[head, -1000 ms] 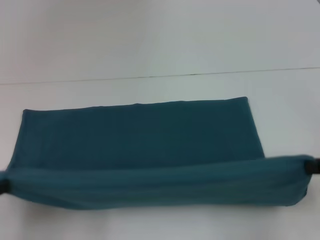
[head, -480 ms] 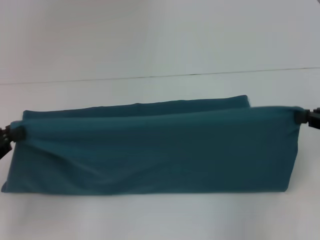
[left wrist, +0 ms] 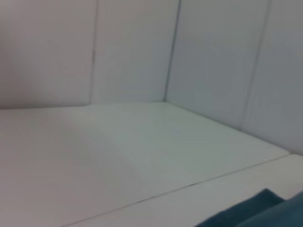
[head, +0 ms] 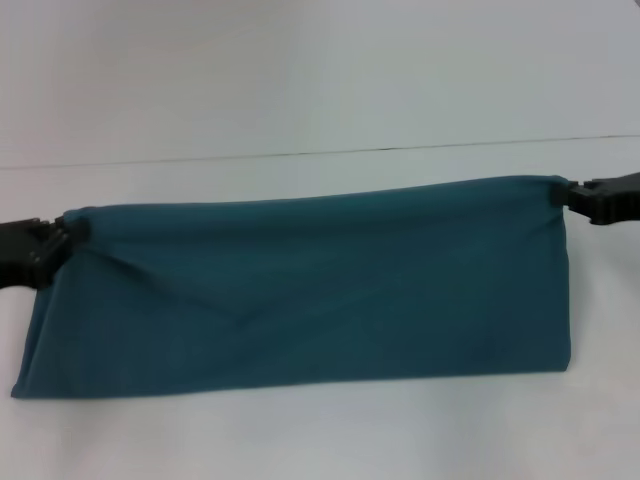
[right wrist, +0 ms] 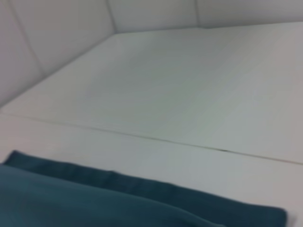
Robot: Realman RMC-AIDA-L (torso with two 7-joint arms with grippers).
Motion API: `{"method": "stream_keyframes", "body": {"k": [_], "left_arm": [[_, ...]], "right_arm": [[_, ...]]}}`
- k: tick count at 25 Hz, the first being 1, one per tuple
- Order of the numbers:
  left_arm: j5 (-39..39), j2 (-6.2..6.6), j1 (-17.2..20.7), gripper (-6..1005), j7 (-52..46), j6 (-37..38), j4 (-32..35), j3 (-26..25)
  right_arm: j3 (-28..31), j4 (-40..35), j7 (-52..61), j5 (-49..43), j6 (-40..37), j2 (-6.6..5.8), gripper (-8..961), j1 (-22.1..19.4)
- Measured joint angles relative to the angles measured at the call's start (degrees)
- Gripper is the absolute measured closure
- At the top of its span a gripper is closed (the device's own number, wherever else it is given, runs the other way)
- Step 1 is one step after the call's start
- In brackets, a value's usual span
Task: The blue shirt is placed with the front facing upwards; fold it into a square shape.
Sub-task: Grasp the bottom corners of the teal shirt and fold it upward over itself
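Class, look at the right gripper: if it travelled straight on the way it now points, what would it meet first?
The right gripper points inward along the blue shirt whose corner it pinches, so probably only shirt cloth, then the left gripper; depth is unclear.

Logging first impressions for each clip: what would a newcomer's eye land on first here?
The blue shirt dominates: a long folded band across the white table, with a diagonal crease near its left end. The left claw and the right claw each pinch one far corner of its top layer at opposite ends, holding that edge stretched between them.
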Motion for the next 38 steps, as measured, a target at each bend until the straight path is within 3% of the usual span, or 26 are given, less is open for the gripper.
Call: {"method": "stream_keyframes", "body": {"k": [7,19,25,34,38], "left_arm": [[0.0,0.09,-2.6,905,-1.1,-11.4,4.0,5.0],[0.0,-1.50,-5.2,898,-0.6,-28.7,8.8,10.9],[0.0,-1.86,-6.2,895,0.1,-34.1,11.2,12.8],[-0.5,-2.11,-7.2,890,0.9,-39.4,13.3,14.5],[-0.6,-2.24,-7.6,748,0.8,-41.2,13.8,14.5]], "right_arm": [[-6.4,8.0,-0.6,-0.2,15.7,-0.02,863,2.6],[-10.8,24.2,-8.2,0.4,36.0,0.31,838,8.3],[-10.9,30.0,-10.8,2.1,42.7,0.49,826,10.6],[-10.9,31.5,-13.8,6.5,46.0,0.46,807,10.8],[-10.9,32.1,-14.9,8.2,48.0,0.51,799,11.0]]}}
